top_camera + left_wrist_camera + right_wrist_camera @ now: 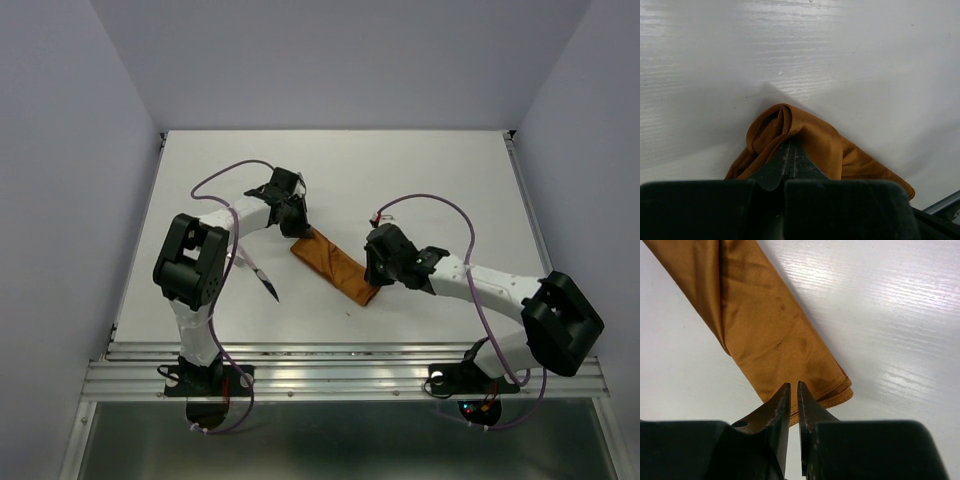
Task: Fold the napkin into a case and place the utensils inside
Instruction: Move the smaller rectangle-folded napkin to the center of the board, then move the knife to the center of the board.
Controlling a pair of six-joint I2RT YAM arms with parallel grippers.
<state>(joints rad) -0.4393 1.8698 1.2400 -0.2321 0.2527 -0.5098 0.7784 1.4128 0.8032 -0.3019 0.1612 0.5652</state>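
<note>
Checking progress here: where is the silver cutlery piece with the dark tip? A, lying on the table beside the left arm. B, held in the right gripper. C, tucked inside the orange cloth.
A: the cutlery piece lies bare on the table by the left arm, apart from the orange cloth.

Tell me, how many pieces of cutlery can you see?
1: a slender utensil with a dark tip lies beside the left arm, left of the folded napkin. Others may be hidden under arms or cloth.
</note>
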